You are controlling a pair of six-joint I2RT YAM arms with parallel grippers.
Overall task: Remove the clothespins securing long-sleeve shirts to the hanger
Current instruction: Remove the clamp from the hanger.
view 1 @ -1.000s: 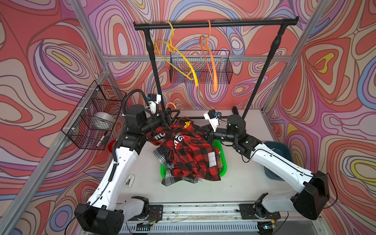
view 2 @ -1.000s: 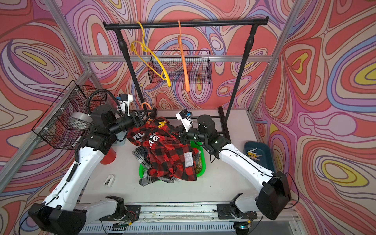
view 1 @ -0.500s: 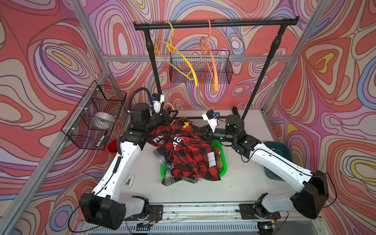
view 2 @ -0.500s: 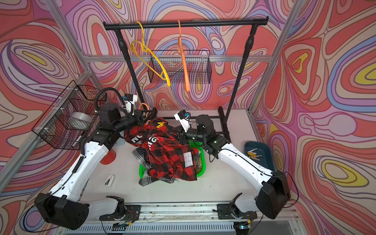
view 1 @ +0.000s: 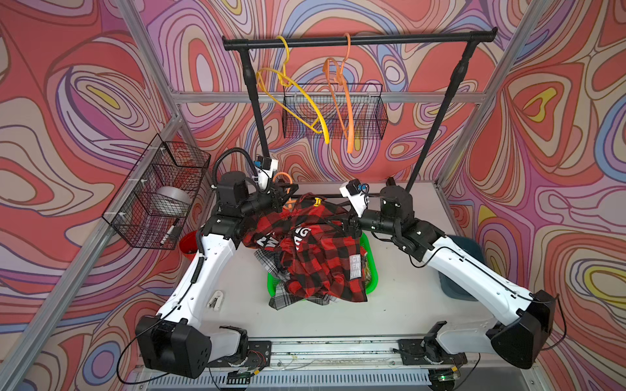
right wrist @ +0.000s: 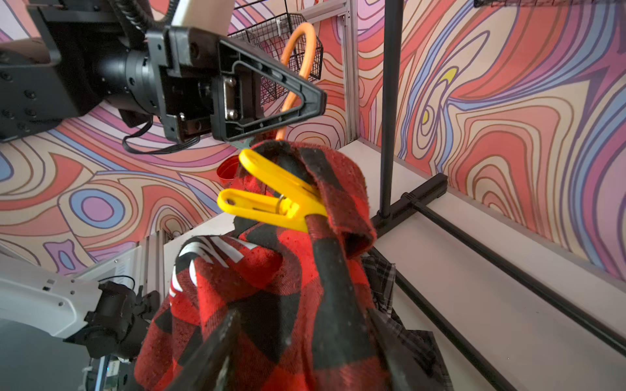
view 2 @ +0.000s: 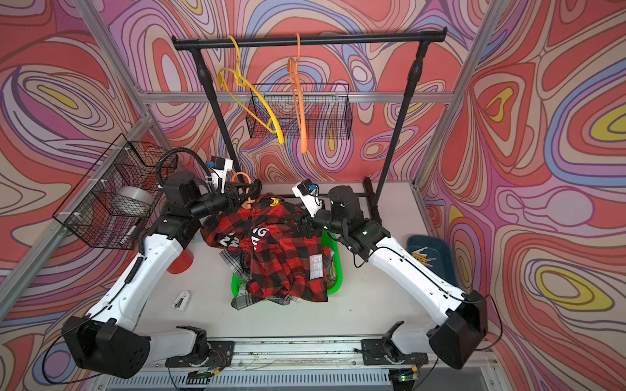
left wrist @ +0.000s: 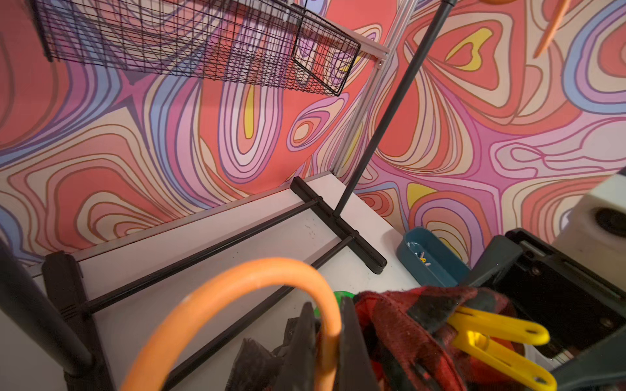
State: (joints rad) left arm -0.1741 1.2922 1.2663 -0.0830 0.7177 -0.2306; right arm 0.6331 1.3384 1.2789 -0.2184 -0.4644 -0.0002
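A red-black checked long-sleeve shirt [view 1: 318,257] [view 2: 281,260] is draped over a green basket [view 1: 371,267]. Its upper part hangs on an orange hanger [left wrist: 237,274] [right wrist: 298,67]. One yellow clothespin [right wrist: 271,196] [left wrist: 498,342] [view 1: 317,202] pinches the shirt's top fold just below the hanger's hook. My left gripper [left wrist: 326,304] [view 1: 283,198] is shut on the hook's stem. My right gripper [right wrist: 305,325] [view 1: 342,225] is open, its fingers [right wrist: 216,348] standing wide on either side of the hanging red cloth. A grey plaid shirt [view 1: 283,299] lies underneath.
The black rack [view 1: 359,35] carries a bare yellow hanger [view 1: 298,98] and a bare orange one [view 1: 345,101]; its base bars [left wrist: 338,226] lie behind the shirts. A blue tray [view 2: 428,248] holds clothespins at right. A white clothespin [view 1: 215,299] and a red cup [view 1: 188,242] sit at left.
My left gripper has moved to the orange hanger's hook and shut on it. My right gripper has opened around the red shirt.
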